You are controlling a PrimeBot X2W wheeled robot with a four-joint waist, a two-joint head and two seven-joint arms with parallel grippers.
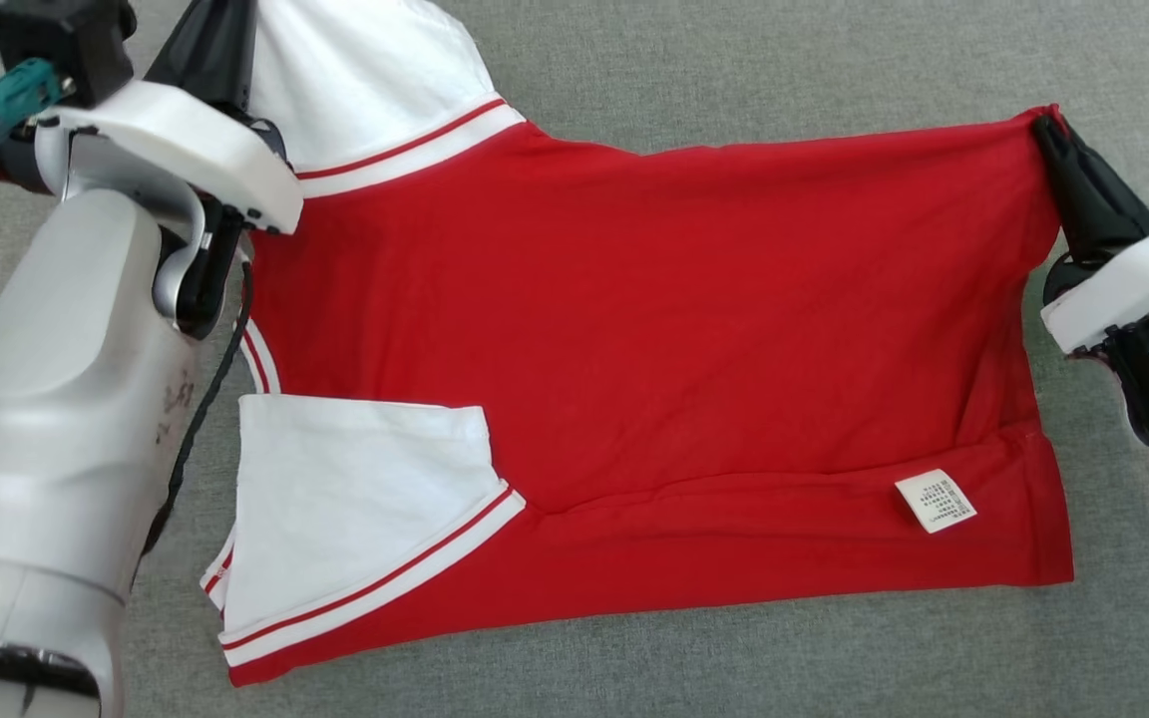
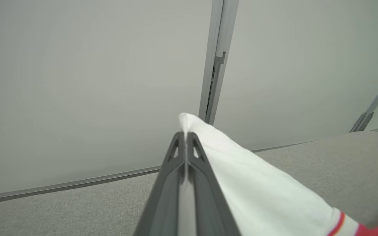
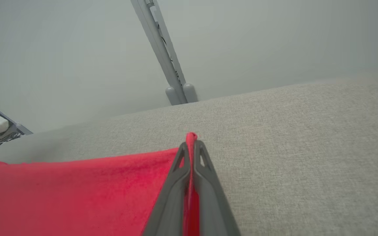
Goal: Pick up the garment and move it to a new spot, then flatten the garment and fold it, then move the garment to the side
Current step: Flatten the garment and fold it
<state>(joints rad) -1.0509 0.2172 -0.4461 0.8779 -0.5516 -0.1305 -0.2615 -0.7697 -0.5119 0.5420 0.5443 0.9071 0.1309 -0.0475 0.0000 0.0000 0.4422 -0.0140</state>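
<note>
Bare grey fabric lies around the shirt, and an arm blocks each end.
The red-and-white shirt [image 1: 654,329] covers the middle of the grey fabric surface [image 1: 734,60]. It is held between the left gripper [image 2: 185,135], clamped on a white sleeve, and the right gripper [image 3: 192,143], pinching a red hem corner. The left forearm [image 1: 56,399] bars the surface's left side, and the right wrist [image 1: 1123,279] stands at the right. Open strips of bare fabric run beyond the shirt and in front of it. Past the surface's far edge stands a pale wall [image 2: 77,82] with a grey post [image 2: 215,65].
</note>
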